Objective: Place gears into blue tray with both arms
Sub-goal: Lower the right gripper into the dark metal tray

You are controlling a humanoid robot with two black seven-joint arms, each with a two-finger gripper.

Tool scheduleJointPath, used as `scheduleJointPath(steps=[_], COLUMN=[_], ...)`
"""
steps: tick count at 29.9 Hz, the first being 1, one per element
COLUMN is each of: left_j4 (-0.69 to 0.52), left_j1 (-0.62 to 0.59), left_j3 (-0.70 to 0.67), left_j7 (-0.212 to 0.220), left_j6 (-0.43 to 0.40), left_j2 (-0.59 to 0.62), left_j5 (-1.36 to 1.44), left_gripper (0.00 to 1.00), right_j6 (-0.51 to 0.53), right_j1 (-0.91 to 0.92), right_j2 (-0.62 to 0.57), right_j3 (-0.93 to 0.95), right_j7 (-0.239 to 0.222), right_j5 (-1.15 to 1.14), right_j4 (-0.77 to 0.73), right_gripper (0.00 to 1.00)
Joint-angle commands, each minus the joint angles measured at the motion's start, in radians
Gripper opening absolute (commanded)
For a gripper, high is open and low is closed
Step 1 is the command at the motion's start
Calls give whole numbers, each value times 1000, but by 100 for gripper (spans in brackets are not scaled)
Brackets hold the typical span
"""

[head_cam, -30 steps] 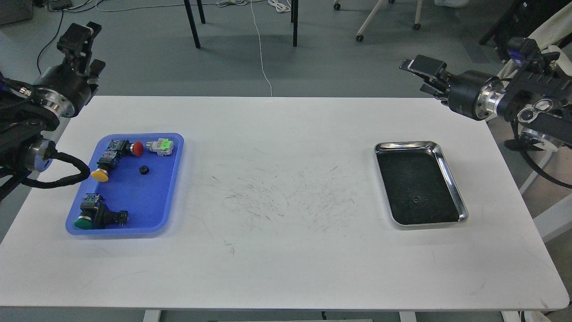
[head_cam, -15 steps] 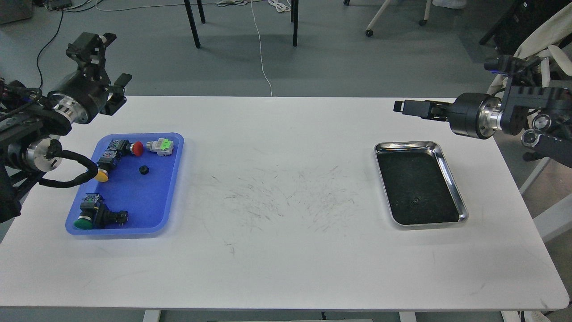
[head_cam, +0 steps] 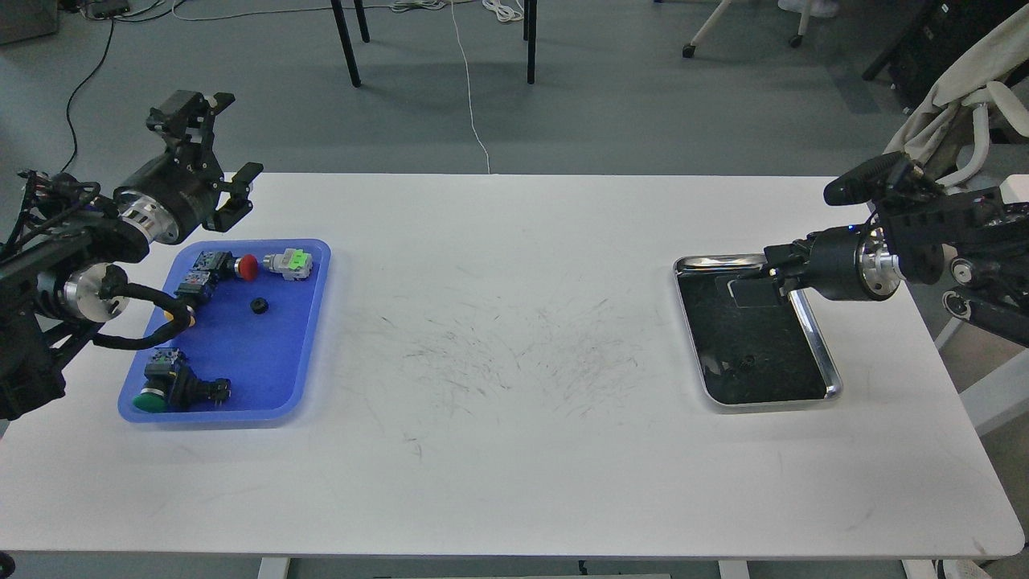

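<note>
- Head view: blue tray (head_cam: 309, 338) sits at the counter (head_cam: 514, 450) left side; one gear (head_cam: 259, 305) lies inside it among the switches (head_cam: 241, 265).
- Second gear (head_cam: 748, 361) lies in the steel tray (head_cam: 820, 354) at right.
- Left gripper (head_cam: 215, 153): fingers spread apart, empty, above the blue tray's far edge.
- Right gripper (head_cam: 744, 289): over the steel tray; finger state cannot be determined.

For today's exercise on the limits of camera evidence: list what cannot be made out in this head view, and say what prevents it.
- Right gripper: dark against the steel tray; its fingers blur together, so open or shut is unclear.
- Gear in the steel tray: too small and dark to show teeth.
- Yellow-capped switch in the blue tray: cap mostly hidden by the left arm's cable.
- Left arm's base: cut off by the left edge.
</note>
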Motion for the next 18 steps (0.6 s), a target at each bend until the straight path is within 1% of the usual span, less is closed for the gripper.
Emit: scheduleJointPath(steps=[1,6,7,13,17,18], left_j4=[22,31,31,33,33,33], left_j1=[15,20,20,23,23,23], left_j3=[-2,-7,-7,-8,-11,-17], left_j7=[25,27,27,25,24,24], left_j6=[3,4,4,6,7,7], left_j2=[-10,-37,-38,-38,-38,-37], left_j5=[-2,-2,-2,-2,-6,-8], left_gripper=[98,98,98,98,98,98], right_j6=[-3,-8,-8,-11,-11,-12], right_j1=[-4,-21,-24,-67,-91,-96], right_j2=[0,0,0,1,7,9], right_j3=[-28,-67,-73,-79,-79,-78], right_j7=[34,52,52,52,51,52], right_j5=[-58,-80,-83,-91,-91,-91], right_j4=[4,3,1,-22,-66,-72], right_gripper=[94,93,91,88,87,85])
